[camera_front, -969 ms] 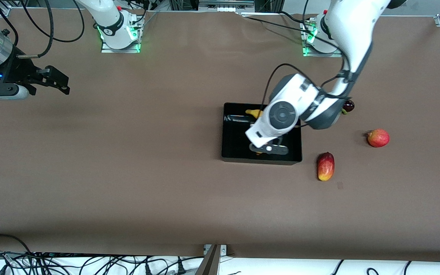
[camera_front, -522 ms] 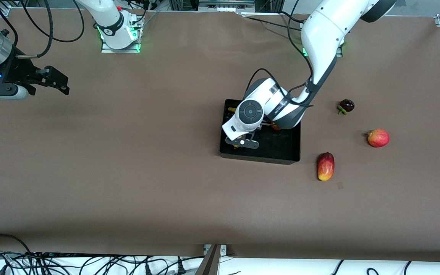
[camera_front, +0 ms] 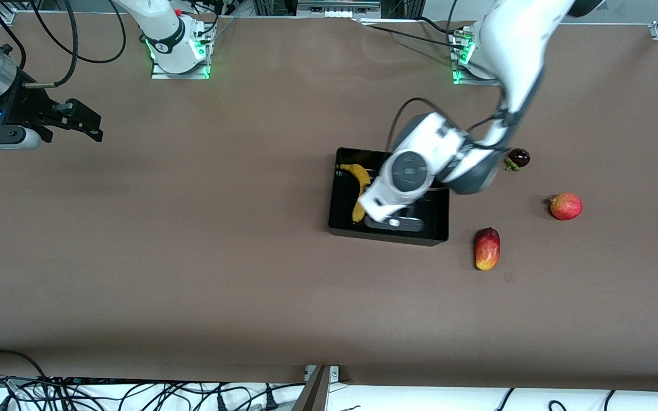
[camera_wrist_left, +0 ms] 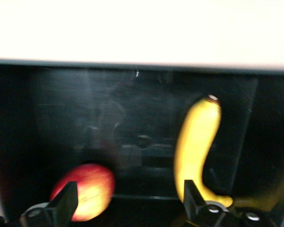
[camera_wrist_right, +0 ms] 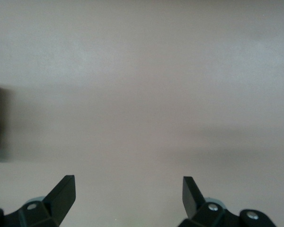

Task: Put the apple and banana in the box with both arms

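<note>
The yellow banana point(camera_front: 359, 188) lies free in the black box point(camera_front: 389, 238), along the wall toward the right arm's end. My left gripper point(camera_wrist_left: 128, 198) hangs open over the box's inside with nothing between its fingers. In the left wrist view the red, yellow-streaked apple point(camera_wrist_left: 87, 187) rests on the box point(camera_wrist_left: 61, 94) floor beside one fingertip, and the banana point(camera_wrist_left: 196, 142) lies past the other. The left arm hides the apple in the front view. My right gripper point(camera_front: 96, 124) waits open over bare table at the right arm's end; its wrist view shows the right gripper point(camera_wrist_right: 128, 189) holding nothing.
Three other fruits lie on the table toward the left arm's end: an oblong red-and-yellow one point(camera_front: 487, 248) nearest the box, a round pinkish-red one point(camera_front: 565, 206), and a small dark purple one point(camera_front: 518, 158).
My left gripper opened and let go of the banana, which now lies in the box. The left hand then swung back toward the left arm's end. The right arm has not moved.
</note>
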Tool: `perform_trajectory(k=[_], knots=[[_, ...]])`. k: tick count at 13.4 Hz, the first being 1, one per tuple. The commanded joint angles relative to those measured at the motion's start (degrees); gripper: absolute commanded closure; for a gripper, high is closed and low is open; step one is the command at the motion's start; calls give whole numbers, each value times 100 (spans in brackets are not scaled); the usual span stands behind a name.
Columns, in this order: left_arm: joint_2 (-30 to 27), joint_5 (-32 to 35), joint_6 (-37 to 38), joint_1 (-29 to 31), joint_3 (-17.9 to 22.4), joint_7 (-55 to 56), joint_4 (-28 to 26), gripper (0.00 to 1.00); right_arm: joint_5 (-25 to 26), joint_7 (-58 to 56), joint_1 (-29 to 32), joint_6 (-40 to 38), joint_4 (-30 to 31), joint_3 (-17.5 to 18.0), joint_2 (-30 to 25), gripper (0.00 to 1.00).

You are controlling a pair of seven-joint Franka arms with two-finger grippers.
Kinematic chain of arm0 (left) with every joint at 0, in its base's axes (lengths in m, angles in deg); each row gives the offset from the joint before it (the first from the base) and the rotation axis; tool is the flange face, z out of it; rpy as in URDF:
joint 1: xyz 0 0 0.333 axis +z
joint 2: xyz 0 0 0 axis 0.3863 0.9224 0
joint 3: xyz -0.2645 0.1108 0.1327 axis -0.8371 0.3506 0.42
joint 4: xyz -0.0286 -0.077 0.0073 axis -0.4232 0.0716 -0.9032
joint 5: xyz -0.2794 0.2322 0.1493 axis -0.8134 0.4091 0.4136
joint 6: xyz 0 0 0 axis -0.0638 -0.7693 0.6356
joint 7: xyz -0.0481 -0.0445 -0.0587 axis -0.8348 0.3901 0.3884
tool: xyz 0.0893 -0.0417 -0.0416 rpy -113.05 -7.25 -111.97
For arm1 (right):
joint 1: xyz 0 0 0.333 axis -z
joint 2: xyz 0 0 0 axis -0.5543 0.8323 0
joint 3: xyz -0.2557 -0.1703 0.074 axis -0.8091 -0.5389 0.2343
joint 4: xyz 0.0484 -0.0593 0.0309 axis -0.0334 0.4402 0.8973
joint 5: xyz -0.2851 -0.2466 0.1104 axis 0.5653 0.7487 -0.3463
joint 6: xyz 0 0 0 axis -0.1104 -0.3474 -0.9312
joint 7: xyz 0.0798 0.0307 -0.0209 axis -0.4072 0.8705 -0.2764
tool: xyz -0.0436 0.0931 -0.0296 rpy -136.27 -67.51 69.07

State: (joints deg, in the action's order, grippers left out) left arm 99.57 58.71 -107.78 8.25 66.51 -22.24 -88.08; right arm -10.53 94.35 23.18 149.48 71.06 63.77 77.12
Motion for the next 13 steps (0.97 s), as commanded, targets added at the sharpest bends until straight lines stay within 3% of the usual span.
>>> perform_trajectory(k=[1,6,8,11,13], knots=[[-643,24,381,602,171,-90,-2,0,-27,14,29,-98,-102,7,29,0],[-1478,-46,812,797,1111,-1318,-90,0,-27,14,29,-98,-102,7,29,0],[-2355,-81,830,850,1411,-2153,-667,0,-27,14,29,-90,-102,7,29,0],[-3253,-370,1005,1175,1429,-2235,-1293,0,-27,14,37,-90,-102,7,29,0],[-3483,-460,1049,1342,1429,-2244,-1365,0,-36,14,37,-81,-102,7,29,0]])
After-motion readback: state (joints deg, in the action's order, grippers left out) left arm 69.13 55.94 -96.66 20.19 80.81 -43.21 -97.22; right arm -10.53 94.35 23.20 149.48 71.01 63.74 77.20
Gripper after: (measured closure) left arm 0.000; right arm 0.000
